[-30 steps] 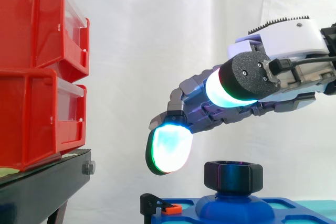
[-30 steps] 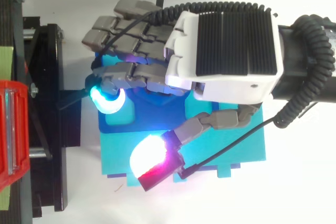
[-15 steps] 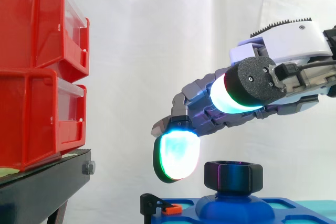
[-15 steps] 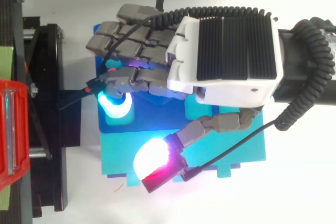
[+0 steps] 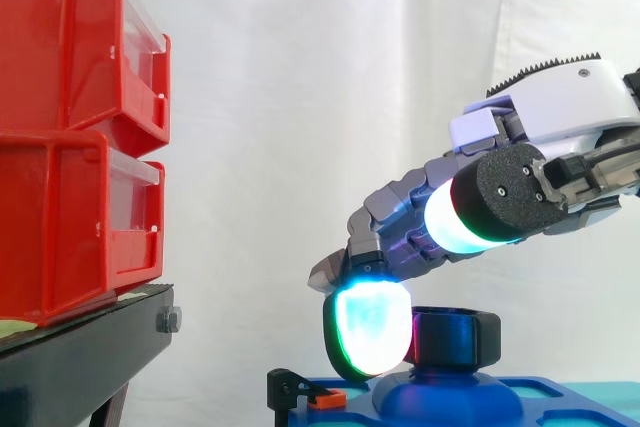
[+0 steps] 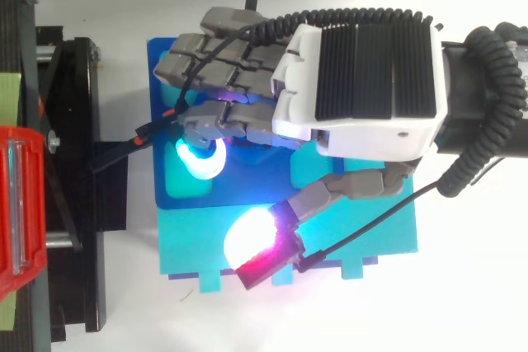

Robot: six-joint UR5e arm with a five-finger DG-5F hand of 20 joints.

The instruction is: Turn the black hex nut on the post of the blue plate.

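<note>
1. The hand [image 6: 363, 80] hangs over the plate [image 5: 570, 395] with nothing in its grasp. Its fingers bend down and the thumb [image 5: 470, 219] is lifted clear. You have contact on one side at most, so I judge the turn not yet begun.
2. The plate lies on a cyan base [image 6: 206, 241] just beside the stand [image 5: 80, 362]. Push sideways rather than downward, so the plate does not slide on that base.
3. The nut [image 5: 458, 337] sits on the post, in from the plate's left edge in the side view. One fingertip [image 5: 368, 332] is level with its left face, and whether it touches I cannot tell.
4. Bring the thumb down to the opposite face before you rotate. A single pad is likely to skid off a flat rather than carry it round.
5. Keep the pads on the flats and off the corners. Turn about the post's axis, not across it.
6. The red bins [image 5: 60, 147] stand stacked, one on the other, at the stand's right edge in the side view. Their clear fronts do not show what they hold.
7. The plate's shallow pockets [image 5: 545, 383] lie on both sides of the post, and their contents cannot be made out.
8. A black clip [image 5: 290, 387] with an orange tab sits at the plate's left edge, so keep the fingers off it.
</note>
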